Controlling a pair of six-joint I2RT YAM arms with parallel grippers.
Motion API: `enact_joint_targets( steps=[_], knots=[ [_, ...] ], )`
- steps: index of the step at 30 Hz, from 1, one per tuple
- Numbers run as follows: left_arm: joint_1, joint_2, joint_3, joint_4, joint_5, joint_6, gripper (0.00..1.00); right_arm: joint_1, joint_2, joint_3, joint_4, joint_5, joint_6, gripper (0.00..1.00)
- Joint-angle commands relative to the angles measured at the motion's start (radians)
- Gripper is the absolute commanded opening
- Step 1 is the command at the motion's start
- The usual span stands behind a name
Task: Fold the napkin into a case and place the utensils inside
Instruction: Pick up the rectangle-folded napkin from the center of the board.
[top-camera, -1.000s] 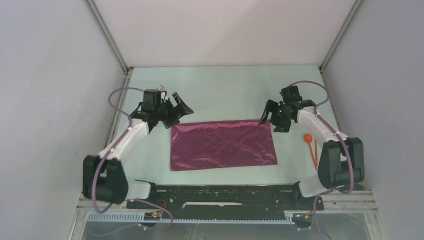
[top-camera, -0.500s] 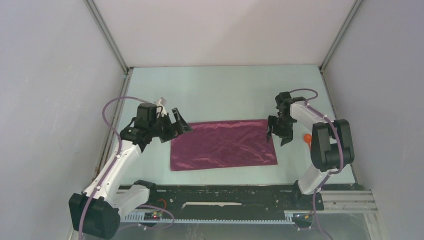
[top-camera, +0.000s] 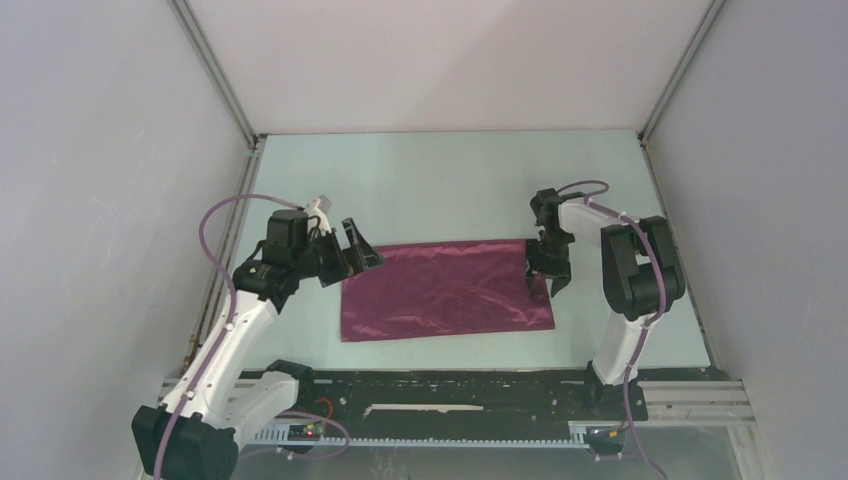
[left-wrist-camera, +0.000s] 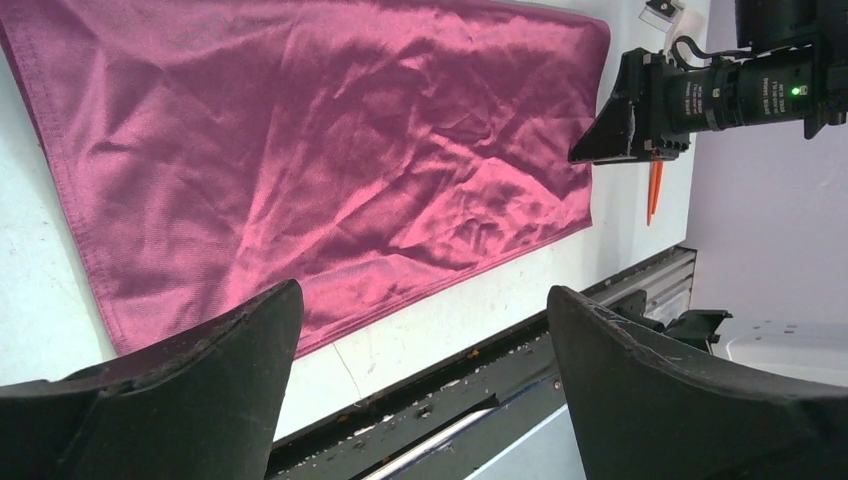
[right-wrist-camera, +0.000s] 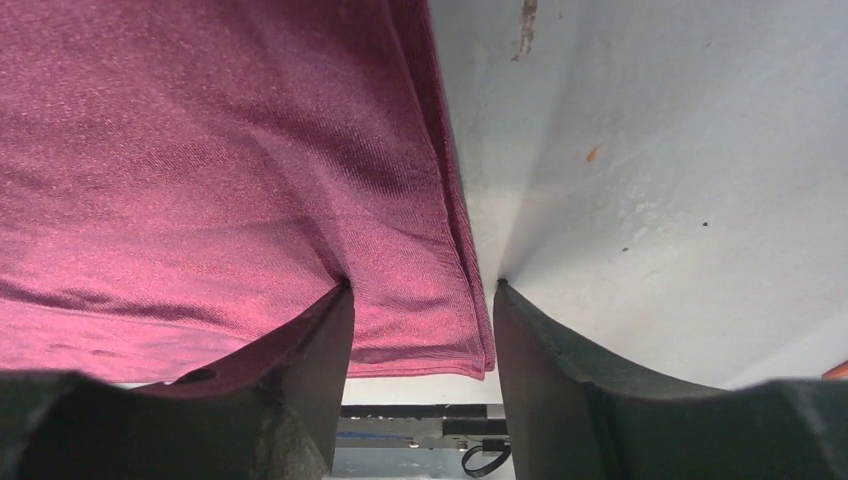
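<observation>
The maroon napkin (top-camera: 445, 290) lies flat on the table as a wide folded rectangle; it also shows in the left wrist view (left-wrist-camera: 330, 130). My left gripper (top-camera: 360, 255) is open and empty, high above the napkin's far left corner; in its own view (left-wrist-camera: 422, 290) the cloth lies spread ahead of it. My right gripper (top-camera: 548, 275) is open and low, with the napkin's layered right edge (right-wrist-camera: 440, 250) between its jaws: one finger is on the cloth, the other on the bare table. Two slim orange utensils show beyond that gripper. The top view hides the utensils behind the right arm.
The pale table (top-camera: 450, 190) is walled by white panels at the back and sides. A black rail (top-camera: 450, 385) runs along the near edge, a little in front of the napkin's near edge. The right arm's upper links (top-camera: 640, 270) stand right of the napkin.
My right gripper has moved nearer and down from beside the napkin's far right corner onto its right edge. My left gripper has drawn slightly nearer and stays open.
</observation>
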Motion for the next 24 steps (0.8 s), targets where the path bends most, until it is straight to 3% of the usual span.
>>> enact_joint_targets(
  steps=[1,7,13,24],
  knots=[
    [-0.003,-0.027,0.025,0.001,0.034,0.020,1.00,0.004,0.057,0.006,0.075,-0.005,-0.013,0.58],
    [-0.003,-0.014,0.030,-0.013,0.029,0.030,1.00,0.004,0.058,0.005,0.093,0.004,-0.032,0.36],
    [-0.003,0.007,0.016,-0.013,0.042,0.029,1.00,-0.003,0.046,0.005,0.102,0.072,-0.048,0.00],
    [-0.003,0.047,0.020,-0.010,0.016,0.024,1.00,-0.067,-0.058,0.002,0.098,0.205,0.004,0.00]
  ],
)
